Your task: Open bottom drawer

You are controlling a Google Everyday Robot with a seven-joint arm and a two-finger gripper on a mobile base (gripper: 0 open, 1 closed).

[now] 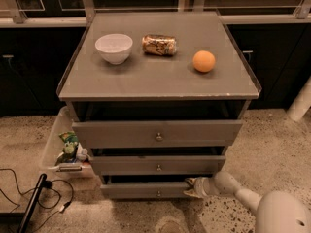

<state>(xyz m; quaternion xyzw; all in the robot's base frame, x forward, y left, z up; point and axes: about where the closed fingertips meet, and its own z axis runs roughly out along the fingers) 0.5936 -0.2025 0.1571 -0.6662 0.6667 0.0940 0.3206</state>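
Note:
The bottom drawer [141, 190] is the lowest, shortest grey front of three, with a small brass knob [159, 194] at its centre. It stands pulled out a little, with a dark gap above its top edge. My gripper [190, 187] is at the drawer's right end, at the top corner of the front. The white arm [233, 188] reaches in from the lower right.
The middle drawer [158, 164] and top drawer [156, 133] are above, each slightly out. On the cabinet top [160, 81] are a white bowl [114, 48], a lying can [159, 45] and an orange [203, 61]. A clear bin [63, 149] sits left; cables [29, 198] lie on the floor.

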